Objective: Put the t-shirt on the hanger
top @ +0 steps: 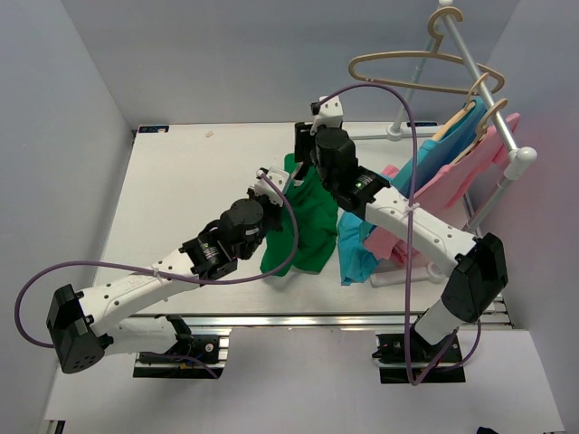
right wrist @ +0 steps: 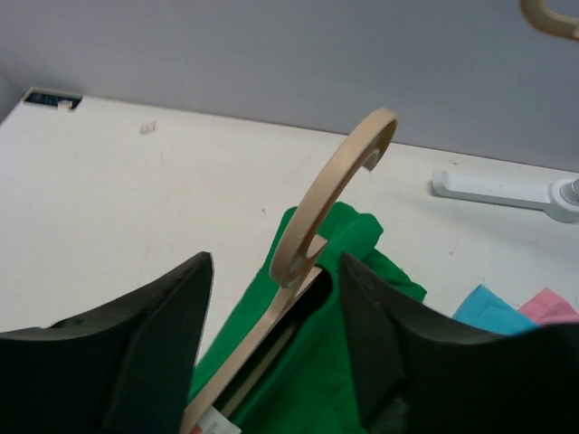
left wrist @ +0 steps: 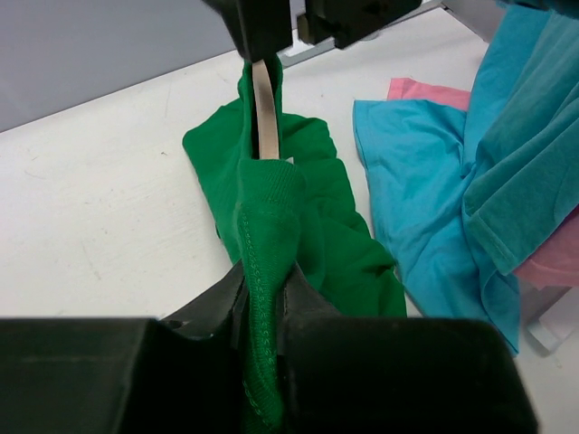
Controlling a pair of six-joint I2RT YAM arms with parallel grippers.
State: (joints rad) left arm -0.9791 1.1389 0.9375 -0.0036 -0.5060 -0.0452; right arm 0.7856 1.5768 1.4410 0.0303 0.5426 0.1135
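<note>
The left pincer (left wrist: 264,285) is clamped on a fold of the t-shirt (top: 303,226), which is lifted at mid-desk (top: 181,181), lower part trailing on it. The right pincer (right wrist: 276,271) is closing on the hanger (right wrist: 339,172), one arm tucked inside the t-shirt, hook sticking out.

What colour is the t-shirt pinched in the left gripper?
Bright green; the t-shirt shows best in the left wrist view.

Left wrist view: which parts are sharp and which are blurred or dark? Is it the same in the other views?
Left wrist view: the t-shirt seam is sharp, the left gripper a dark blur. Right wrist view: the hanger hook is clear, the right gripper soft and black. Top external view: even light, faint shadows, no glare.
</note>
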